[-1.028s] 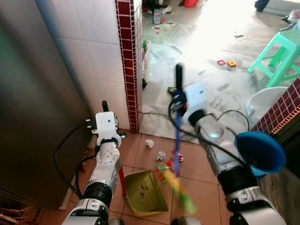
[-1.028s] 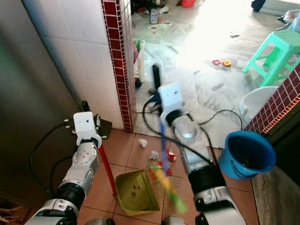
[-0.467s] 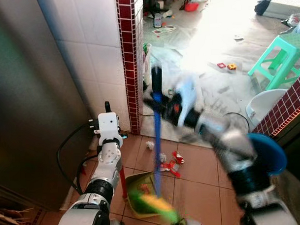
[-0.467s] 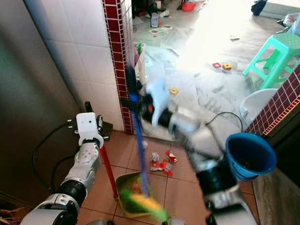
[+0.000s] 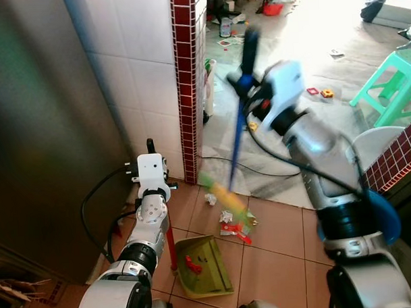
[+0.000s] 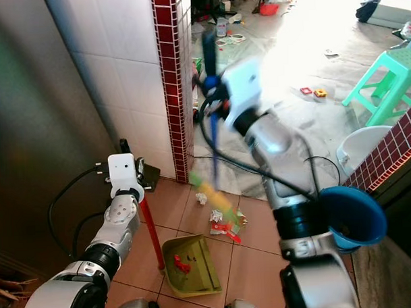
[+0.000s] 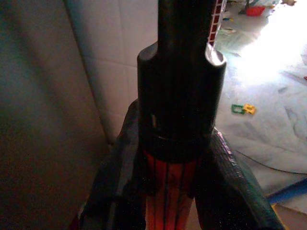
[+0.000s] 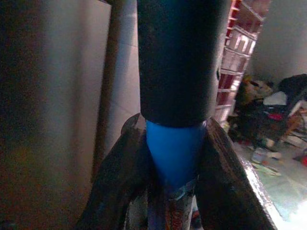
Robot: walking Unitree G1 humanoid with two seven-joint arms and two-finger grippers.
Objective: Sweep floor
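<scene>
Nearest to us, our left hand (image 6: 128, 171) is clamped around the red handle (image 6: 152, 238) of the dustpan (image 6: 190, 265), fingers pinching it just under its black cap. We hold it upright so the pan sits flat on the tiled floor (image 6: 253, 260) below that hand, mouth toward the litter, ready to catch what gets pushed in. A few red scraps (image 6: 181, 265) already lie inside it.

Just beyond the pan's lip sits the remaining litter pile (image 6: 225, 223), red and white bits, with one white scrap (image 6: 202, 199) a little farther on.

Our right hand (image 6: 213, 83) is raised high and forward, pinching the blue broom handle (image 6: 214, 137) below its black grip. The yellow-green bristles (image 6: 208, 188) hang below that hand, lifted off the floor past the pile. We judge this is a wind-up behind the litter, so the next stroke can drag it toward the pan.
</scene>
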